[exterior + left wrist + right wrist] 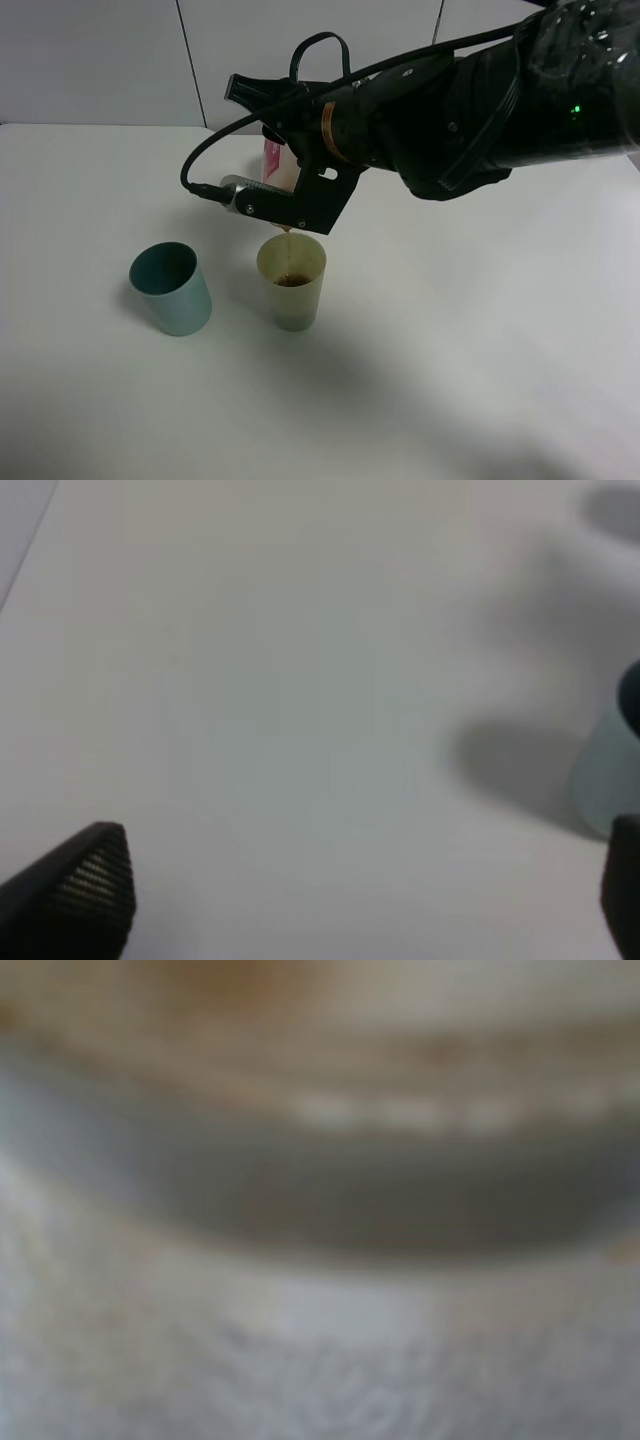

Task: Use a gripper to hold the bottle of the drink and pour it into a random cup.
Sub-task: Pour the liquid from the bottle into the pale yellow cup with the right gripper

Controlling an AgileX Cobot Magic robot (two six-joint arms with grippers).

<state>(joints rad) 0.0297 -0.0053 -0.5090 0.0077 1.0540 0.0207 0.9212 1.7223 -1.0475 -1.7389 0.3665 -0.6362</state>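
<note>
The bottle [274, 163] hangs tilted above the cup [292, 282], a second tumbler [171, 288] to its left.

Dim, soft overhead light; blurred wrist views, right one wholly unfocused.

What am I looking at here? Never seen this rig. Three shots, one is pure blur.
It is a two-armed robot at a white table. The overhead shot is from a high fixed camera; the other two come from cameras on each wrist. In the overhead shot the right pincer grips a small bottle, tipped so that brown drink runs into the pale yellow-green cup. A teal cup stands apart, beside it. The blurred shot is the right wrist camera, too close to focus. The left pincer is open and empty above the table.
</note>
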